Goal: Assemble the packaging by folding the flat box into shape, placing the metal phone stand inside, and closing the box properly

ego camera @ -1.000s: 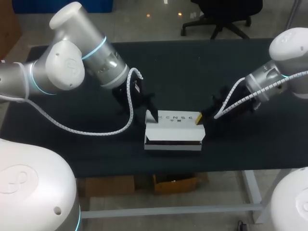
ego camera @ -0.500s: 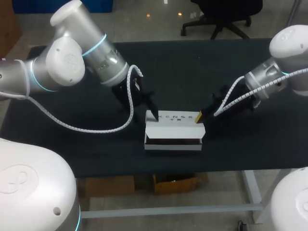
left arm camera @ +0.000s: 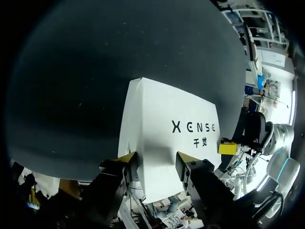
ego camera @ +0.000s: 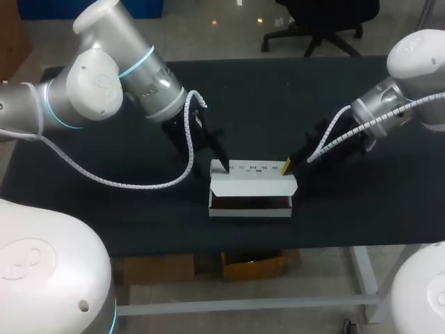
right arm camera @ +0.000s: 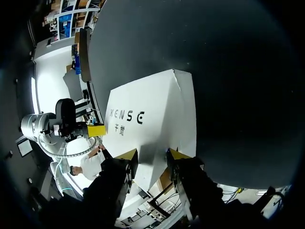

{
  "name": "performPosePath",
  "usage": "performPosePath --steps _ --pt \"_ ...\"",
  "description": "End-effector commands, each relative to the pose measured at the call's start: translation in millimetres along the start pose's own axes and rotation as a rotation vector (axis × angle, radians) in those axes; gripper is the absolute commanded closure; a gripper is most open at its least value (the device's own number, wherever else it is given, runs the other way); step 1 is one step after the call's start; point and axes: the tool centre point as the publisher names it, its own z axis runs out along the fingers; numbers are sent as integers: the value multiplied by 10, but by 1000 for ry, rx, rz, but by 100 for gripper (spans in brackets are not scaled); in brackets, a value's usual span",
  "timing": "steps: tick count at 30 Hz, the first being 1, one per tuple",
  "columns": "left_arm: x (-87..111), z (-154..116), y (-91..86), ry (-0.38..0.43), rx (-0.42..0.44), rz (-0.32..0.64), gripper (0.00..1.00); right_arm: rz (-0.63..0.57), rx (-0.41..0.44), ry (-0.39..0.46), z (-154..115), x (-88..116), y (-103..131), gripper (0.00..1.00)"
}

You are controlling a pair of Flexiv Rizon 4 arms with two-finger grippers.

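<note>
A white box [ego camera: 252, 185] with a printed top panel lies near the table's front edge. Along its near side a long dark opening [ego camera: 250, 202] shows, and I cannot make out what is inside. My left gripper [ego camera: 220, 164] stands at the panel's left end, my right gripper [ego camera: 286, 165] at its right end. In the left wrist view the partly closed left gripper [left arm camera: 155, 160] holds the white panel [left arm camera: 162, 114] between its fingers. In the right wrist view the partly closed right gripper [right arm camera: 151, 155] holds the panel's other end the same way. No phone stand is in sight.
The black table cloth [ego camera: 104, 209] stretches bare to both sides of the box and behind it. The table's front edge [ego camera: 250, 245] runs close below the box.
The printed panel has tipped up a little and the dark opening at the front has grown. Both grippers have shifted slightly toward the far side.
</note>
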Motion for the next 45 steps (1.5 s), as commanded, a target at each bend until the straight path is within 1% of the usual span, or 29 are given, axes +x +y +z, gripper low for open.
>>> performPosePath --steps 1,4,14,19,25,29,36,45 --pt "46 11 -6 -5 -3 -5 48 5 12 -2 11 37 31 63" --pt "46 -2 -12 -5 -6 -12 49 12 18 -5 9 43 47 63" --pt "43 -26 -49 -7 -13 -35 47 25 21 -14 -13 63 54 64" --pt "44 -37 -64 -4 -18 -43 49 27 20 -14 -31 84 33 64" --pt "66 -52 -63 -5 -22 -48 49 26 27 -12 -16 117 40 64" --pt "72 -71 -59 -5 -25 -56 48 29 32 -8 -10 126 36 63" --pt "82 -97 -62 -1 -38 -68 51 41 37 -3 -22 121 56 63" --pt "108 -136 -74 0 -50 -80 49 49 37 -1 -56 138 58 62"
